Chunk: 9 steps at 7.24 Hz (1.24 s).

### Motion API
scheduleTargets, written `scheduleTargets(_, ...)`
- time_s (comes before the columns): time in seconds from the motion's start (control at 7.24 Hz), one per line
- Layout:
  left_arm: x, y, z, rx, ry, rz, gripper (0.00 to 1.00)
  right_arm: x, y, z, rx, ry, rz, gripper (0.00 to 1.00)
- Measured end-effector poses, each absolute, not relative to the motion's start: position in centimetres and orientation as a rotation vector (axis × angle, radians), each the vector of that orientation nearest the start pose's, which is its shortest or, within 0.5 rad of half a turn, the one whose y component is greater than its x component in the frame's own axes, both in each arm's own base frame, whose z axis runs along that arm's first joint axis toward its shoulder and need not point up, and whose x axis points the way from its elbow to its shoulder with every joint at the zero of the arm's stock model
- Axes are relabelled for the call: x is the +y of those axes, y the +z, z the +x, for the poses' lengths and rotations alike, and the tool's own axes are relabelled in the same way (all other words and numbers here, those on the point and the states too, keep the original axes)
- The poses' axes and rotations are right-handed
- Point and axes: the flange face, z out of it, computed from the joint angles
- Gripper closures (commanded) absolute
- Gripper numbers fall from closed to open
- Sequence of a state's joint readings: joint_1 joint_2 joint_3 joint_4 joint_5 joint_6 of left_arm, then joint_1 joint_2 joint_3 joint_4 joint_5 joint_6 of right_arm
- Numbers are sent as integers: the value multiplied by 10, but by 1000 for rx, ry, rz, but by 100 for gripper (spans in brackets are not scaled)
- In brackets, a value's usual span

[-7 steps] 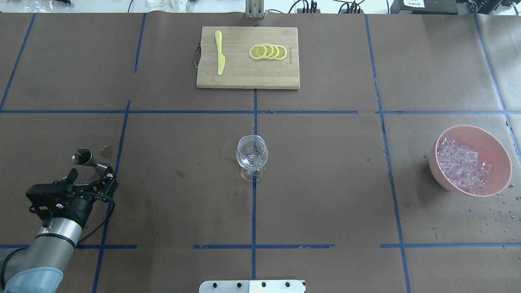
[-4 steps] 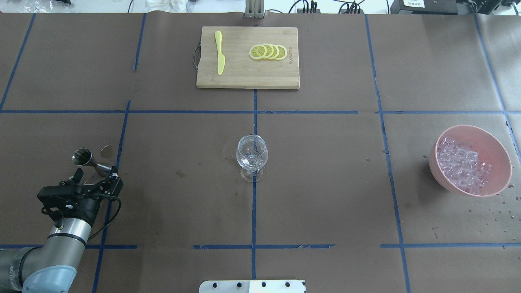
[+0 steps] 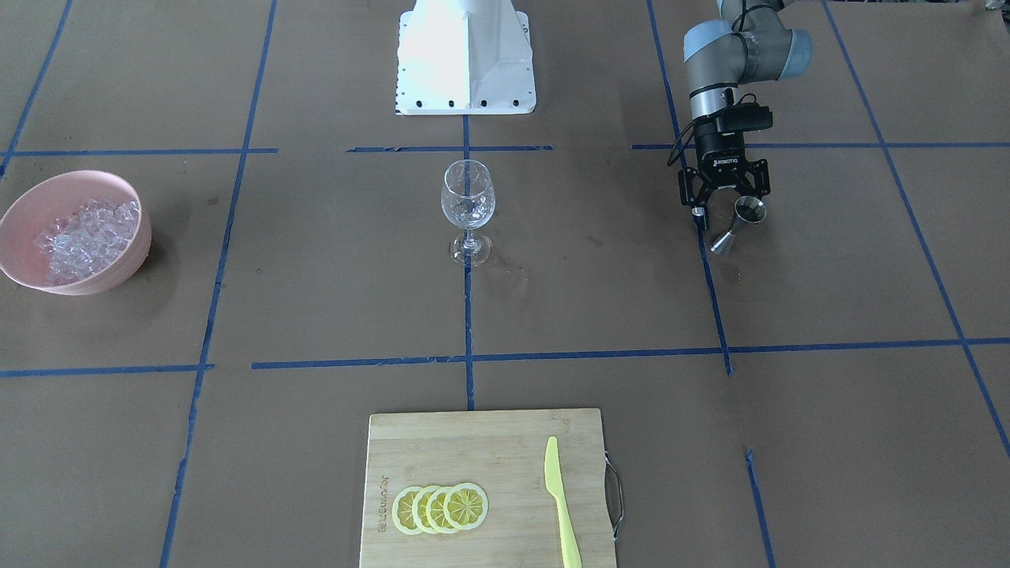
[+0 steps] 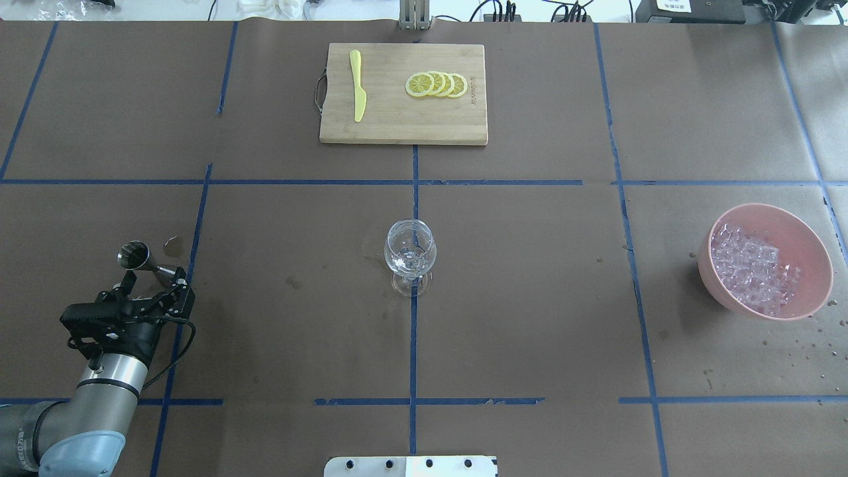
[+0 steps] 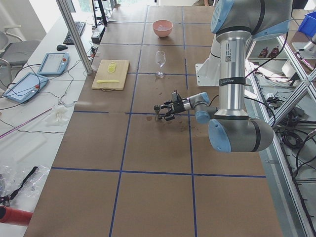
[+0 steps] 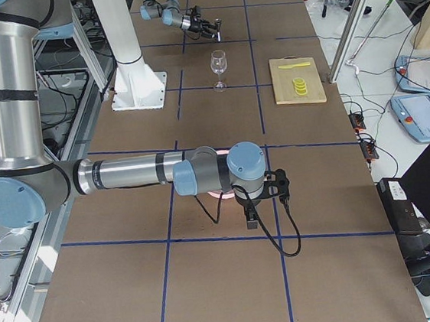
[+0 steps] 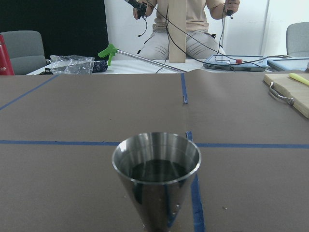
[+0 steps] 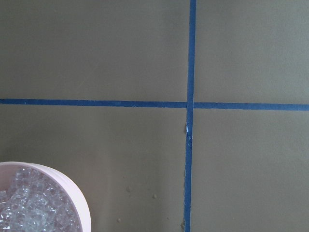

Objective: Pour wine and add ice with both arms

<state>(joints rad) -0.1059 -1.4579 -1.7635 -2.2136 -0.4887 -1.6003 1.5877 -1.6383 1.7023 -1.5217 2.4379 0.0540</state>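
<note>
The pink bowl [image 4: 805, 232] near the tabletop's [image 4: 530, 298] right edge is holding ice [image 4: 752, 268]. Left pincer [image 4: 152, 283] stands wide just beside the steel jigger [image 4: 142, 258]; right pincer [image 6: 250, 220], open and empty.

This is looking like a robotics lab: a grey left arm [image 5: 232, 64] is standing at a long table [image 4: 530, 298] that brown paper is covering and blue tape lines [image 4: 413, 344] are dividing into a grid. Teach pendants [image 5: 24, 86] are lying on a white side bench [image 5: 29, 143], and a seated person [image 7: 193, 34] is holding wired handsets.
</note>
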Motion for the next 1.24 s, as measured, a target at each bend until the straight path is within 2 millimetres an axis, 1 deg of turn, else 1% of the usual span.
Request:
scheduleTargets(0.14, -270, 524, 422, 608, -512, 1065, 18, -468, 614, 65, -868, 17, 90, 0)
scheduleTargets(0.28, -272, 524, 420, 605, -515, 1066, 21, -468, 614, 65, -868, 17, 90, 0)
scheduleTargets(0.41, -274, 524, 419, 602, -521, 1068, 27, -468, 614, 65, -868, 17, 90, 0)
scheduleTargets(0.55, -278, 523, 418, 601, -528, 1070, 29, -468, 614, 65, -868, 17, 90, 0)
scheduleTargets(0.83, -283, 519, 418, 600, -540, 1074, 36, -468, 615, 65, -867, 18, 88, 0)
scheduleTargets(0.97, -284, 520, 419, 596, -541, 1076, 36, -468, 616, 65, -868, 19, 87, 0)
scheduleTargets(1.1, -285, 525, 419, 588, -537, 1077, 40, -467, 616, 65, -868, 19, 86, 0)
scheduleTargets(1.24, -286, 529, 420, 581, -534, 1078, 46, -467, 616, 65, -869, 19, 86, 0)
